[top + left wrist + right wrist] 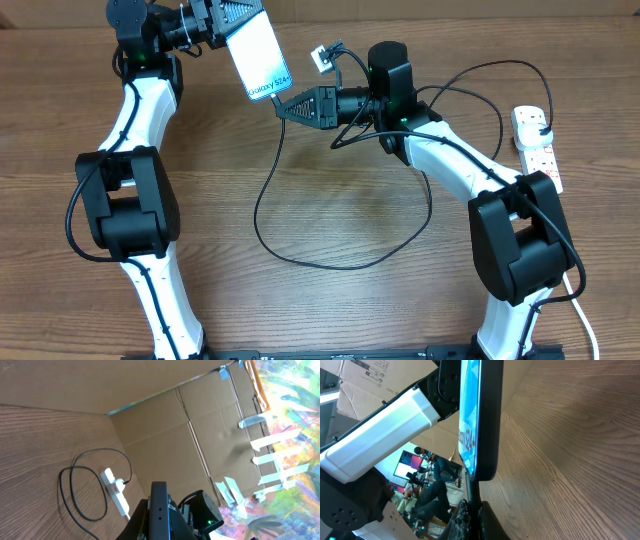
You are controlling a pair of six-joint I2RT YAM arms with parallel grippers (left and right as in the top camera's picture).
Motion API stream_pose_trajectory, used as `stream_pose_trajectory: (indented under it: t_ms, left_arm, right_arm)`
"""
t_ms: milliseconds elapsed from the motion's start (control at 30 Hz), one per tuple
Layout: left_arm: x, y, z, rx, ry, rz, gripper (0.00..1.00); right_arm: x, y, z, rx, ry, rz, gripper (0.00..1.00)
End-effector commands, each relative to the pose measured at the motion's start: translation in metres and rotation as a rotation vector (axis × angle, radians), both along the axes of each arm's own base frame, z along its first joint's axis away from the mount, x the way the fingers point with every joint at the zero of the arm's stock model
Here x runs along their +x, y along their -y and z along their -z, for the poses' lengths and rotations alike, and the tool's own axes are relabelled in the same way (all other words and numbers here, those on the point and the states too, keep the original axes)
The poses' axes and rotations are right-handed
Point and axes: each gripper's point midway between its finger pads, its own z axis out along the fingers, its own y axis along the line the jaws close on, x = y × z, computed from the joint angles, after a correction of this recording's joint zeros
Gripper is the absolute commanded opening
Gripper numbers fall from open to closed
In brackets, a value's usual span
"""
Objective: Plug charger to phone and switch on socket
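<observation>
Overhead: charger (350, 267) plug in socket (545, 160).

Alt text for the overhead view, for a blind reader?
The left gripper holds the phone up; the right gripper holds the charger tip near its lower end. Its cable loops across the table to the socket.

We take this for a robotics lab, wood-grain table (350, 300) walled with taped cardboard (165, 435), beyond it people (434, 469) at a monitor (409, 464).
</observation>
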Motion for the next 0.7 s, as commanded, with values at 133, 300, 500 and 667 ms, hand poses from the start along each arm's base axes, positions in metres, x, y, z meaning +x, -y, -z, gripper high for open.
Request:
stream_pose_trajectory:
  t_ms: [133, 300, 500, 667]
  left_arm:
    - [-0.013, 0.019, -0.002, 0.025, 0.041, 0.079, 0.05]
    - [-0.018, 0.032, -0.002, 0.026, 0.04, 0.109, 0.04]
    - [-0.024, 0.041, -0.001, 0.033, 0.044, 0.142, 0.04]
    - [-0.03, 0.042, 0.002, 0.047, 0.043, 0.179, 0.05]
  right_arm:
    - [0.015, 0.008, -0.023, 0.018, 0.039, 0.072, 0.04]
    - [0.018, 0.008, -0.028, 0.033, 0.045, 0.082, 0.04]
    - [0.018, 0.008, -0.029, 0.033, 0.047, 0.085, 0.04]
    - [0.019, 0.009, -0.029, 0.033, 0.047, 0.087, 0.13]
